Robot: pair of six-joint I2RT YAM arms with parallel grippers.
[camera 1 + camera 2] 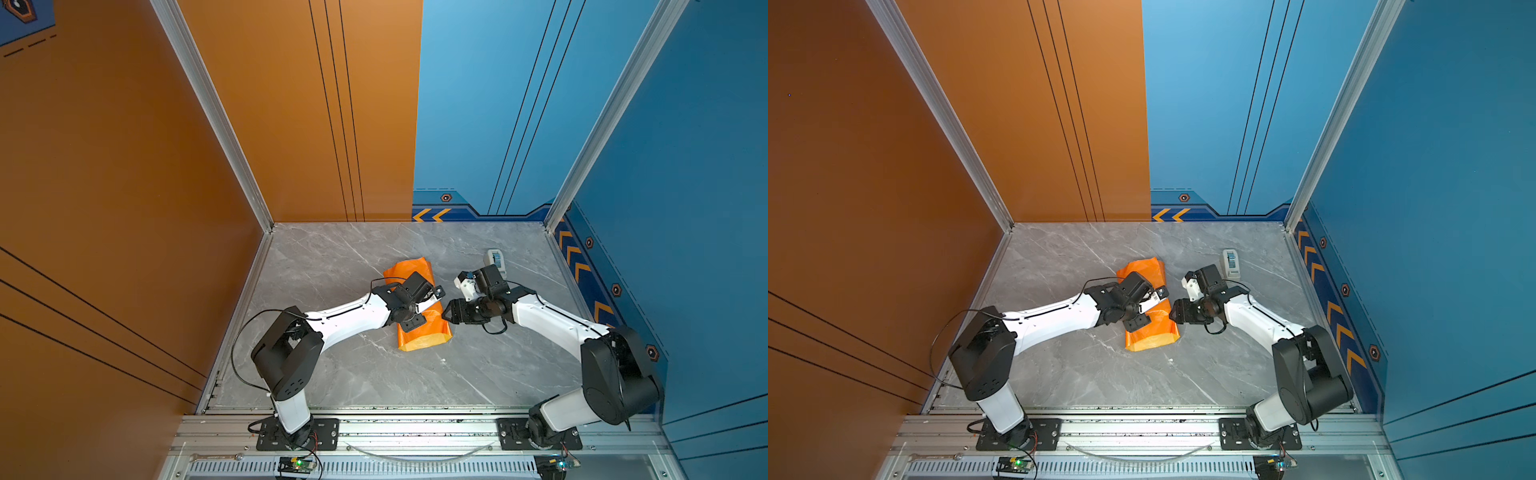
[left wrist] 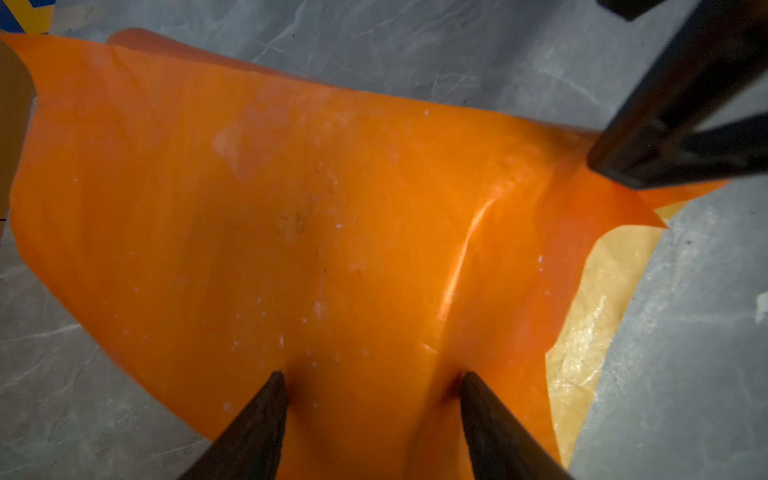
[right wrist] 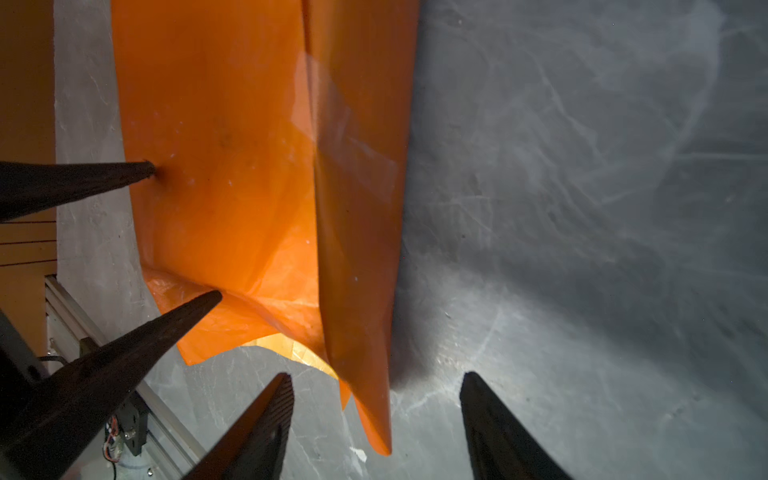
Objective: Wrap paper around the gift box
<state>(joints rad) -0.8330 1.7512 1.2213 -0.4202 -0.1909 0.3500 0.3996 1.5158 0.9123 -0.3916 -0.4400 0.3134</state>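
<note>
Here, the paper (image 1: 419,332) lies folded into a long orange bundle on the grey worktop (image 1: 353,374), directly under the left fingers (image 2: 266,415). These fingers are spread apart, and both tips touch the glossy orange face from above; they pinch nothing. The pale yellow inner face of the paper shows at the loose end of the bundle, to one side of the tips. The gift box I cannot see; the paper hides whatever is inside it. The right fingers (image 3: 494,424) are spread too. They are low over the worktop, just beside the bundle, and they face the left fingers. In the right wrist view a loose orange flap edge reaches into the gap between them, but neither finger closes on it. A small white tape dispenser (image 1: 496,259) stands on the worktop behind the right fingers, well apart from the paper.
</note>
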